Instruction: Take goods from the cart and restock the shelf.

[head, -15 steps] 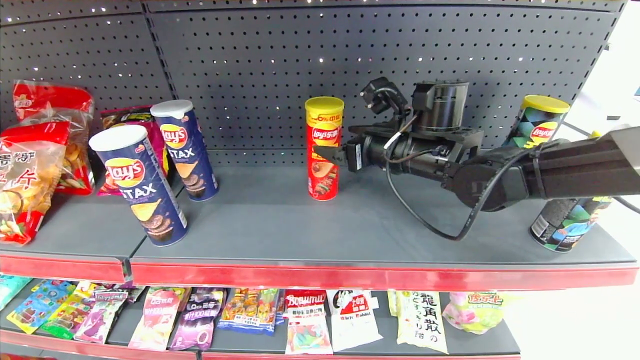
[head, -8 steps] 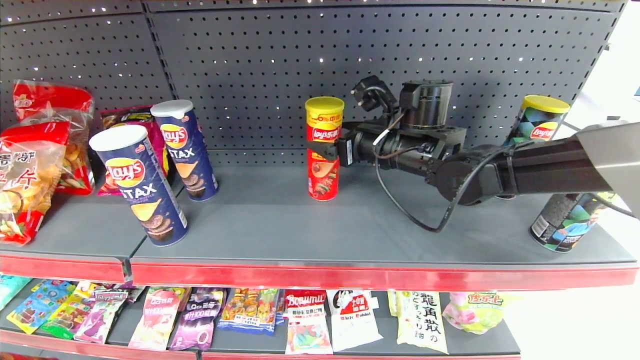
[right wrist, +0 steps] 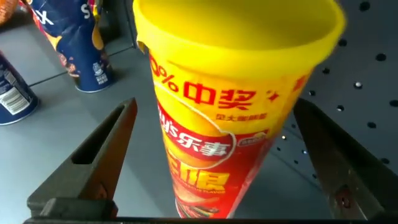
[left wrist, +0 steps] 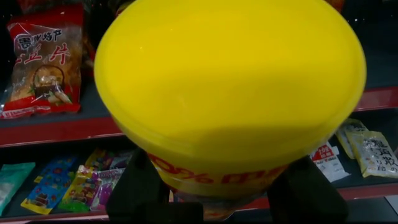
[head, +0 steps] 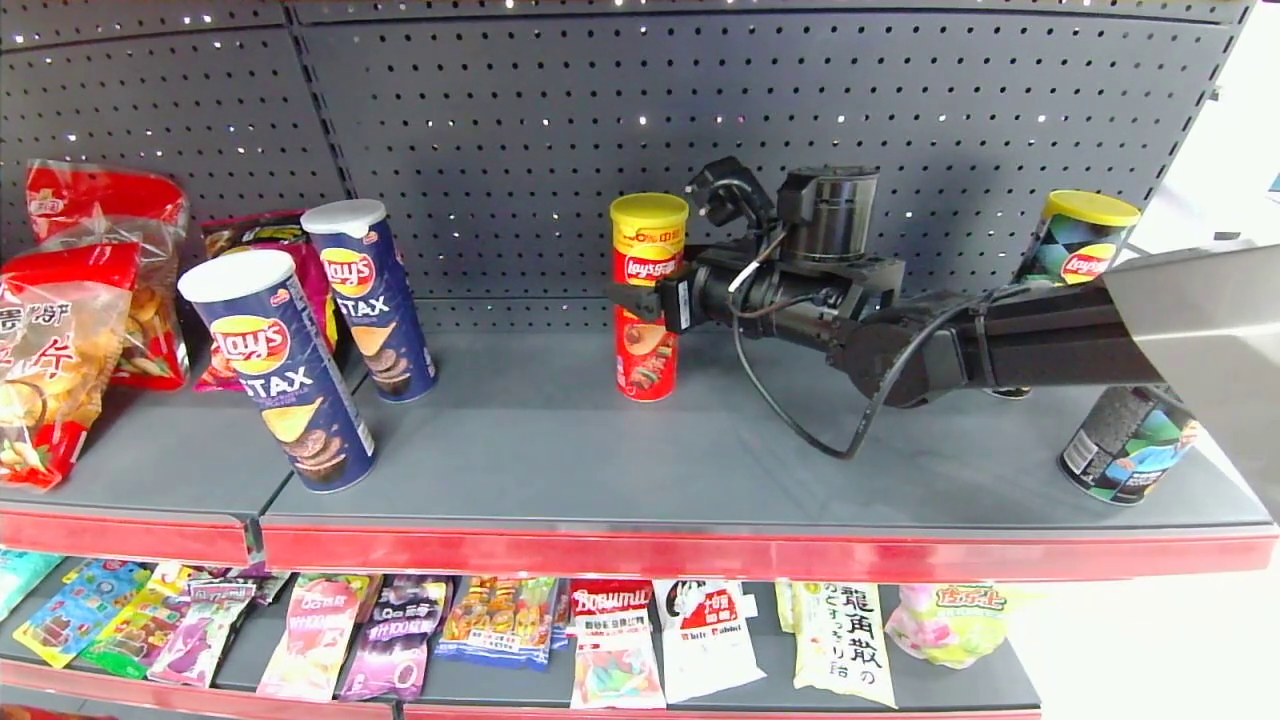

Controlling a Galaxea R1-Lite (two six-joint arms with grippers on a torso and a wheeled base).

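Observation:
A red chip can [head: 648, 250] with a yellow lid stands upright mid-shelf near the pegboard back. My right gripper [head: 645, 300] comes in from the right at the can's mid-height. In the right wrist view the can [right wrist: 224, 124] sits between the open fingers [right wrist: 93, 162], with a gap on each side. In the left wrist view another yellow-lidded can [left wrist: 230, 93] is close to the camera, held upright in my left gripper [left wrist: 214, 186], whose dark fingers [left wrist: 134, 193] press its sides.
Two blue cans [head: 280, 370] [head: 370, 300] stand left of the red one, with snack bags [head: 60, 340] at the far left. Two dark patterned cans [head: 1080, 240] [head: 1130, 440] stand at the right. Bare shelf floor [head: 560, 450] lies in front; bags fill the lower shelf [head: 620, 640].
My right arm has slid left along the shelf, bringing its open fingers from beside the red can to either side of it. The can has stayed put.

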